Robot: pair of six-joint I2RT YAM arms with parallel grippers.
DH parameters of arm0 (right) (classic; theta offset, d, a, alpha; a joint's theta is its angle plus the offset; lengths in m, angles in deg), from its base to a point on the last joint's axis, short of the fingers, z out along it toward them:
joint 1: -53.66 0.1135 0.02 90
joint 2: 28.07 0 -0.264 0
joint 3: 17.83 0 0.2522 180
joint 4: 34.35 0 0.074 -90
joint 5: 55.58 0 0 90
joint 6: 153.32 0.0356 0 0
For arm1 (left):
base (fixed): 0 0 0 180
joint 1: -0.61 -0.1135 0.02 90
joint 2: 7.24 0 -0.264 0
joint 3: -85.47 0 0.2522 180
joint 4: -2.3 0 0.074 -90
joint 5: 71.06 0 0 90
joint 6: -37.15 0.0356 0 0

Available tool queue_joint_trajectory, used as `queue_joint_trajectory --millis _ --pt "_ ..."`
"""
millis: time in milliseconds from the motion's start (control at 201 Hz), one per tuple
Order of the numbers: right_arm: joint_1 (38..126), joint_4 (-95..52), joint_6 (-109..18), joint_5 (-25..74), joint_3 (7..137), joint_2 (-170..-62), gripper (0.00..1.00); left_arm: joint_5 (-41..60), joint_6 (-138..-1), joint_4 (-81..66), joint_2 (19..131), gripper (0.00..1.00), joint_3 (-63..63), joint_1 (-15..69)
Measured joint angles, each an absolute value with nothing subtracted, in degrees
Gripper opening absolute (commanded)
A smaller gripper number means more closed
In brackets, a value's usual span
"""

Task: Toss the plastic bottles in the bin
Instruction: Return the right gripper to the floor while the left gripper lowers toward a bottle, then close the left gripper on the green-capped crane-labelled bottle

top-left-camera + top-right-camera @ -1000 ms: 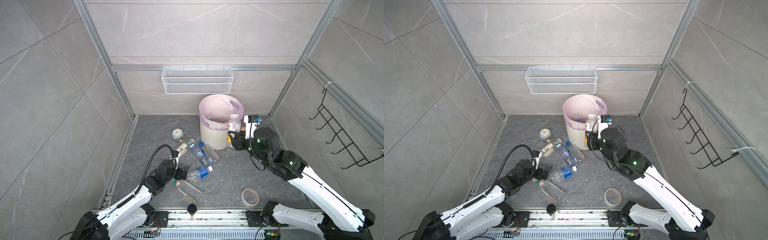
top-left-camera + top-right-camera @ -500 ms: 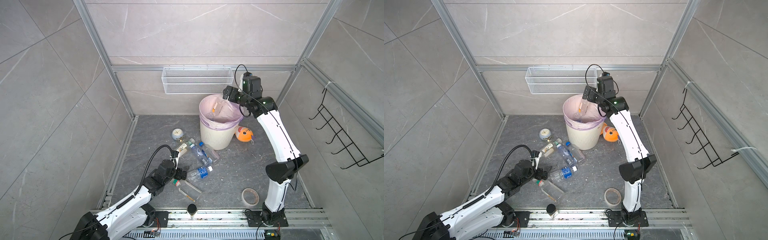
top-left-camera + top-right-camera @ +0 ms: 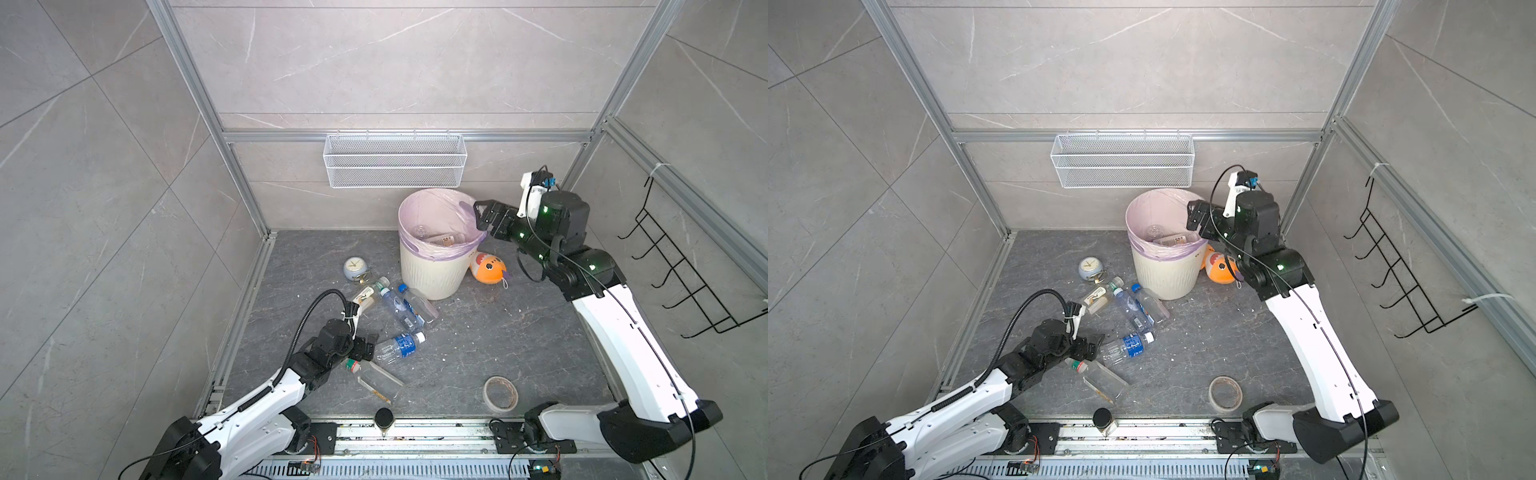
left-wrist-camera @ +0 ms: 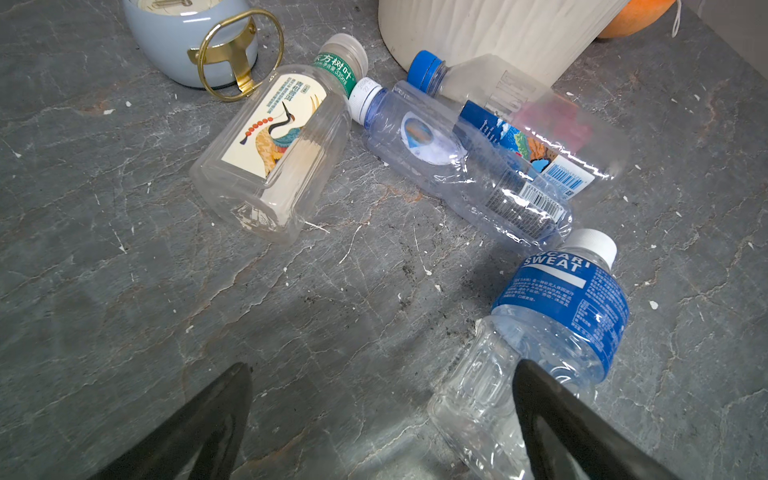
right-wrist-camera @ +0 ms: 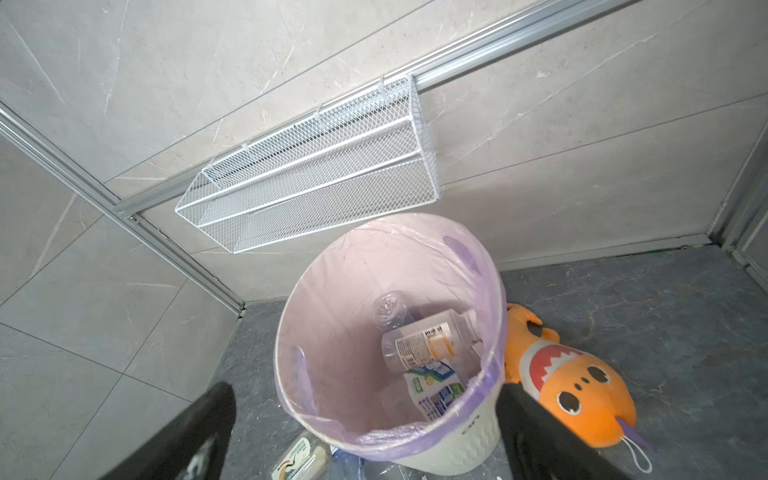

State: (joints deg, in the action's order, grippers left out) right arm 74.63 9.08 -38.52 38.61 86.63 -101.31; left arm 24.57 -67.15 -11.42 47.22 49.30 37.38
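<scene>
Spread wide and empty, the jaws of the left gripper point(image 4: 382, 374) hang low over the floor, one finger lying across the base end of a blue-labelled bottle point(image 4: 561, 316); whether it touches, I cannot tell. A square clear bottle point(image 3: 376, 376) lies just beside that arm and shows only in the top views. Farther out, three more lie in a loose cluster near the foot of the bin point(image 3: 432, 270): a crane-labelled bottle point(image 4: 274, 145), a blue-tinted bottle point(image 4: 457, 162) and a blue-capped bottle point(image 4: 498, 87). At the far end, the right gripper point(image 3: 484, 212) hovers at the bin's rim, jaws apart, holding nothing. By my count, five bottles lie on the floor, so the job looks less than half done. Only the right wrist view looks down into the liner, showing at least three binned bottles point(image 5: 419, 340); the top views catch just part of them.
</scene>
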Motion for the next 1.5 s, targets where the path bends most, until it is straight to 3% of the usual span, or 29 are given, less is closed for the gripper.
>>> queue_joint_trajectory --millis 319,637,1041,1499 --pt "74.6 6.9 -38.7 36.9 55.2 -88.4 0.99 22.8 -67.1 -11.4 51.2 1.00 46.2 37.4" --pt "74.6 7.1 -37.4 34.1 35.8 -76.0 0.99 21.4 -67.2 -11.4 55.0 1.00 41.9 37.4" --pt "74.6 8.4 -35.9 33.7 25.9 -66.9 0.99 27.6 -67.4 -15.8 66.3 1.00 28.1 34.7" --pt "74.6 4.9 -35.6 33.1 20.8 -66.7 0.99 24.0 -67.6 -16.4 77.3 1.00 22.4 26.0"
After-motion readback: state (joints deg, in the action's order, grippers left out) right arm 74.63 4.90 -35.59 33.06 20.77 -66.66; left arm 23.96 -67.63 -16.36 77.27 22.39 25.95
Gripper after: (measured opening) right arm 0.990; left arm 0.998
